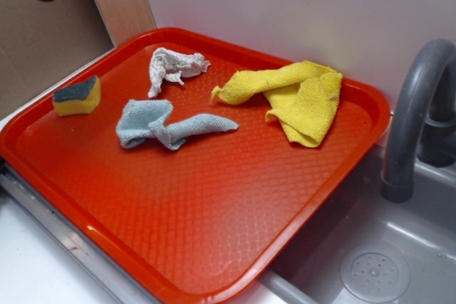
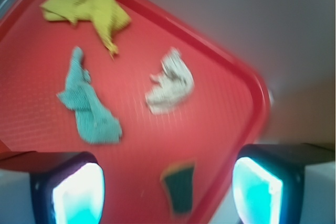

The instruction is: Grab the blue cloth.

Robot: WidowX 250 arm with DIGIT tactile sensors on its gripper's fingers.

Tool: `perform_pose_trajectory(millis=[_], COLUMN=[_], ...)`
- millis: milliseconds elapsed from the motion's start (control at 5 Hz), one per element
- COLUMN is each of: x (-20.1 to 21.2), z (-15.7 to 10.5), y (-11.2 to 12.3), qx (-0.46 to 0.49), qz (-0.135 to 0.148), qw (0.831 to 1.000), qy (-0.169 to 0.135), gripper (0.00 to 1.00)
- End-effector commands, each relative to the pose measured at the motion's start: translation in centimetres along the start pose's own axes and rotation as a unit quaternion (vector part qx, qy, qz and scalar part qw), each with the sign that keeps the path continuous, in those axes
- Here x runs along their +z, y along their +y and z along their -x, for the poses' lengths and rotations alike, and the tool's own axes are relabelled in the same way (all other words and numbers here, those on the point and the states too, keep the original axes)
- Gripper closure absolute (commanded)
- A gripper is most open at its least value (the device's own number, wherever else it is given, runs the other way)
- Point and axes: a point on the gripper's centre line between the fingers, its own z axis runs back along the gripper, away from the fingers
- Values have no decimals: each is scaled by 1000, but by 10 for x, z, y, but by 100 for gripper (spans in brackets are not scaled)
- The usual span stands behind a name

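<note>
A red tray (image 1: 214, 233) is lying on the counter beside a grey sink (image 1: 370, 261), with a grey tap (image 1: 410, 119) rising at the right. The blue cloth (image 1: 167, 126) is lying crumpled on the tray's left-centre part, stretched out sideways with one thin end reaching toward the right. Just beyond it, toward the far edge, a white rag (image 1: 171, 67) is sitting bunched up, apart from the blue cloth. To the right of both, a yellow cloth (image 1: 296, 97) is spreading in loose folds near the tray's far right corner, its nearest tip close to the blue cloth's right end but not touching it. A sponge (image 1: 77, 96), yellow with a dark top, is resting near the tray's left edge, well apart from the cloths.

In the blurred wrist view, the gripper (image 2: 168, 192) is hovering high over the tray with its two fingers (image 2: 79, 192) showing at the bottom corners, spread wide apart and holding nothing. Between them the sponge (image 2: 180, 187) is showing, with the blue cloth (image 2: 86, 103) lying farther out to the left, the white rag (image 2: 170, 82) to the right of it, and the yellow cloth (image 2: 89, 6) at the far top.
</note>
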Motion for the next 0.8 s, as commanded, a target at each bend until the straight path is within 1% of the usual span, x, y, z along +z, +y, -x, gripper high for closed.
perform_pose_trajectory(millis=[0, 200, 400, 600], x=[-29, -60, -86, -106], z=[-21, -12, -14, -26], y=[-73, -97, -102, -102], qx=[-219, -205, -162, -131], qz=[96, 126, 122, 113], qw=[971, 970, 976, 980], qy=[-25, 27, 80, 100], gripper=[0, 0, 0, 0])
